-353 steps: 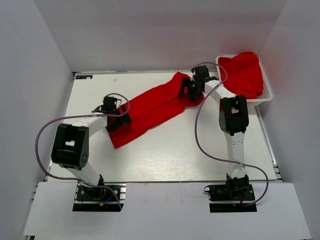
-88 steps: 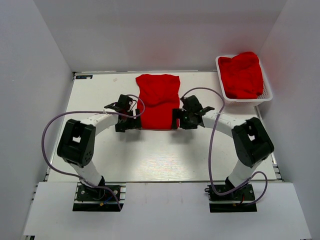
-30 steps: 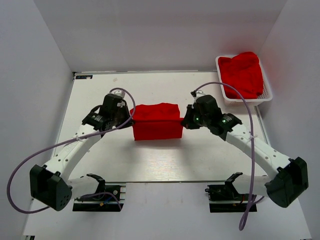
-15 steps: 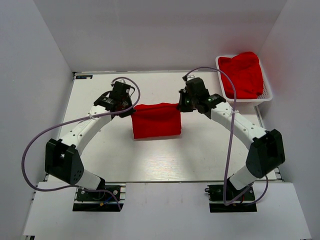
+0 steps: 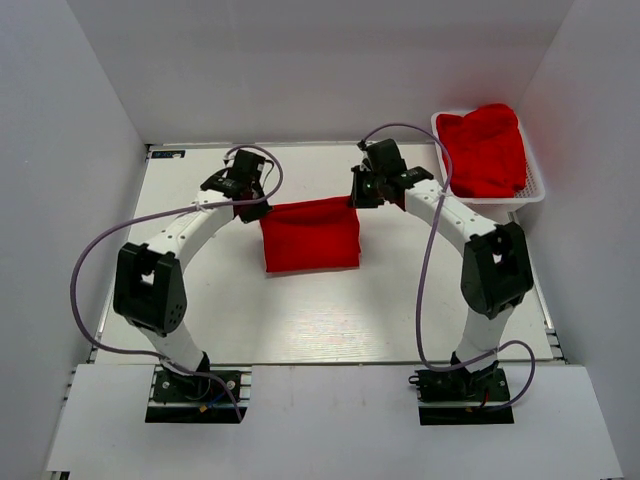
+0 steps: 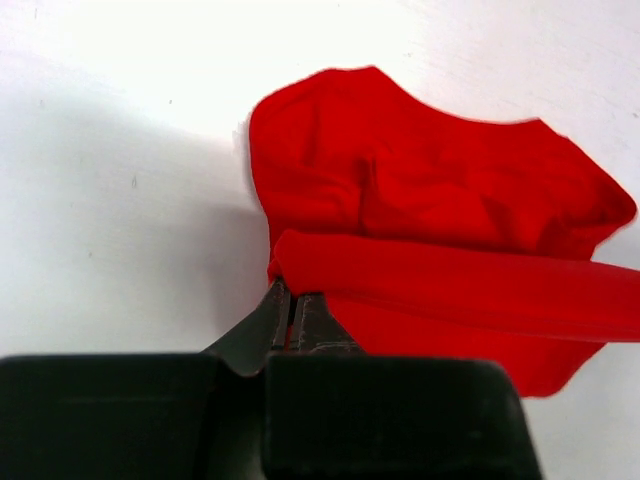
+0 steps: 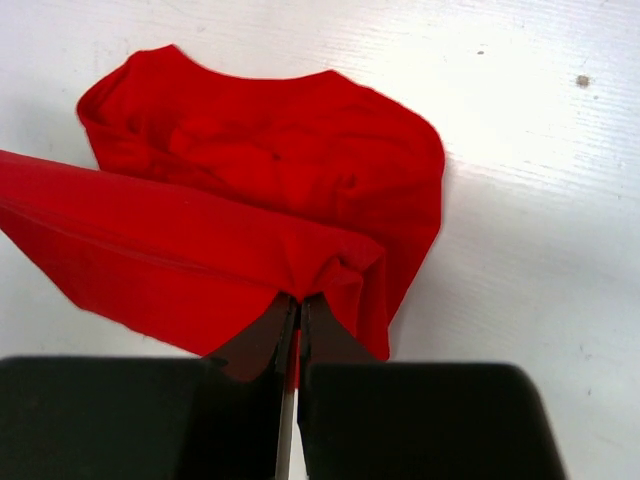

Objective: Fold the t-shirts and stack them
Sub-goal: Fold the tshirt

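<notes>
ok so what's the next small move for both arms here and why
Probably lower the pinched edge onto the layer below: the left gripper and right gripper each pinch a corner of the red t-shirt, that edge taut above the rest.

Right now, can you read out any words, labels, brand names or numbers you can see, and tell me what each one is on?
None can be read. The t-shirt is plain red with no print. A small dark mark at the far left corner of the table is too small to read.
</notes>
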`<state>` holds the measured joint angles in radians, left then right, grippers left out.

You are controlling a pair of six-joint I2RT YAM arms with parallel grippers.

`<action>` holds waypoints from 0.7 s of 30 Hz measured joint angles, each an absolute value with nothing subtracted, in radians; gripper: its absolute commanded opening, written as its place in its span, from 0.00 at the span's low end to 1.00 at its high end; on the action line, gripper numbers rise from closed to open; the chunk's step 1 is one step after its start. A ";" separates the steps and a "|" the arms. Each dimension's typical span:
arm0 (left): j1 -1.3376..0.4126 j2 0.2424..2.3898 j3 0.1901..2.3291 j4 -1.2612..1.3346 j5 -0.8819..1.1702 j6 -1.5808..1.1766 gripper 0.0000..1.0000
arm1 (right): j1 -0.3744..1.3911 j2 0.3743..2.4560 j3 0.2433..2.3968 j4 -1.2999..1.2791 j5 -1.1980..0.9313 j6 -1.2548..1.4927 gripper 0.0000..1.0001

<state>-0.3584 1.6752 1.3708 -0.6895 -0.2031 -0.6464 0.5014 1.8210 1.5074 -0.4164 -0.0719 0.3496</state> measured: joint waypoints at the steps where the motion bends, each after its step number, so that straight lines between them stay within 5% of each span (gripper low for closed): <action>1: -0.354 1.696 1.380 -0.684 -0.203 -0.646 0.00 | 0.496 1.842 1.518 -0.416 -0.083 0.348 0.00; 10: -0.327 1.860 1.459 -0.645 -0.199 -0.633 0.00 | 0.454 1.980 1.608 -0.400 -0.140 0.348 0.00; 12: -0.323 1.891 1.488 -0.648 -0.199 -0.623 0.47 | 0.448 2.013 1.633 -0.394 -0.147 0.348 0.00; 13: -0.320 1.906 1.504 -0.648 -0.200 -0.617 0.78 | 0.446 2.027 1.644 -0.393 -0.149 0.347 0.00; 14: -0.316 1.922 1.521 -0.649 -0.205 -0.604 1.00 | 0.442 2.043 1.655 -0.394 -0.145 0.347 0.19; 15: -0.310 1.939 1.541 -0.659 -0.212 -0.597 1.00 | 0.438 2.059 1.668 -0.399 -0.142 0.350 0.56; 16: -0.302 1.959 1.568 -0.673 -0.219 -0.594 1.00 | 0.432 2.075 1.686 -0.403 -0.137 0.355 0.72; 18: -0.292 1.995 1.626 -0.698 -0.230 -0.582 1.00 | 0.419 2.104 1.727 -0.413 -0.126 0.350 0.90; 21: -0.279 2.020 1.698 -0.720 -0.239 -0.556 1.00 | 0.404 2.117 1.784 -0.425 -0.111 0.340 0.90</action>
<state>-0.2790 2.0205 1.6981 -0.7200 -0.2390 -0.5564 0.4038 2.1174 1.7844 -0.4252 -0.1112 0.3401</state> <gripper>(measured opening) 0.995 0.899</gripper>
